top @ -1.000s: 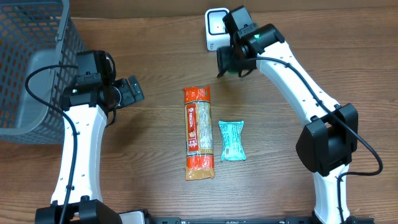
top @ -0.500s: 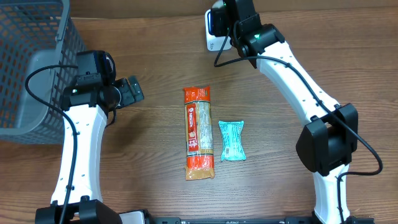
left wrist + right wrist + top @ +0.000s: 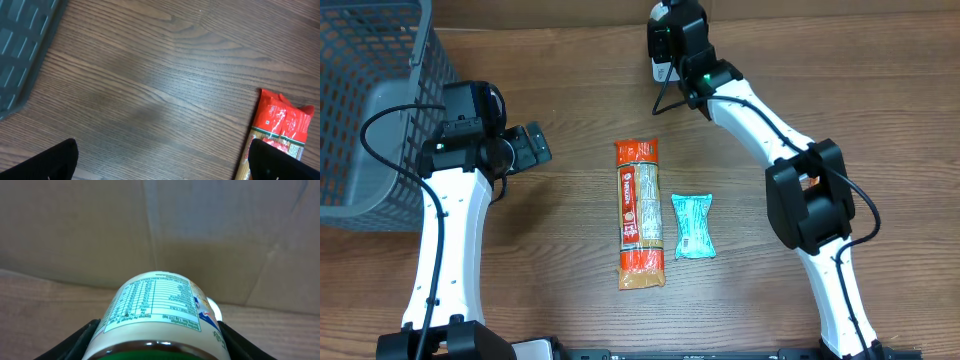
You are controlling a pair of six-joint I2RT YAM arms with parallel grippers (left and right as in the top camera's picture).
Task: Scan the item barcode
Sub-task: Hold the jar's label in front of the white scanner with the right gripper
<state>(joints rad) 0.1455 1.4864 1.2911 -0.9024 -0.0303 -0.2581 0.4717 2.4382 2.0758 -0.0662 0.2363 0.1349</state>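
Change: within the last second the right arm has swung from just 6 o'clock of the scanner [image 3: 662, 68] to the table's 12 o'clock edge, over it.
Item: jar [image 3: 155, 297], carried there; nutrition panel faces the wrist camera, no barcode in view.
Right gripper [image 3: 157, 332]: jaws clamped on the jar's sides.
Left gripper [image 3: 533, 146]: jaws wide apart, empty, at 9 o'clock of the pasta packet [image 3: 639, 212].
Untouched: pasta packet at centre, teal packet [image 3: 693, 226] just at its 3 o'clock; basket [image 3: 370, 100] at 10 o'clock.
Reading: the jar is now being shown to the scanner. I cannot tell whether the code faces the window; a turn of the wrist may be needed.
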